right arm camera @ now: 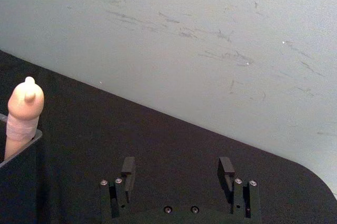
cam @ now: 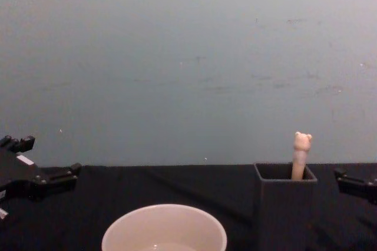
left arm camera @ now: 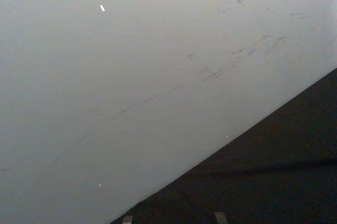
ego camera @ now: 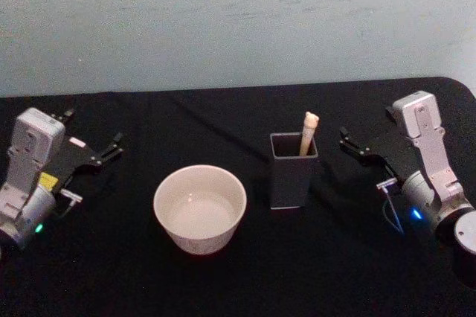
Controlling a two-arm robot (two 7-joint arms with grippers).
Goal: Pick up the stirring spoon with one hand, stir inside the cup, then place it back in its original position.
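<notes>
stirring spoon (ego camera: 309, 132) upright in holder (ego camera: 293, 175) — unlabelled

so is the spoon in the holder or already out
In. The stirring spoon stands in the dark grey holder, its bear-topped handle poking above the rim beside the cup. Both grippers are open and apart from it.

Glossy cream cup (ego camera: 199, 207), matt black tablecloth (ego camera: 223, 120).

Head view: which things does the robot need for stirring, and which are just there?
Needed:
stirring spoon, standing in the holder
cup
dark grey holder
right gripper, fingers open

Just there:
left gripper, open, off to the side
black table
</notes>
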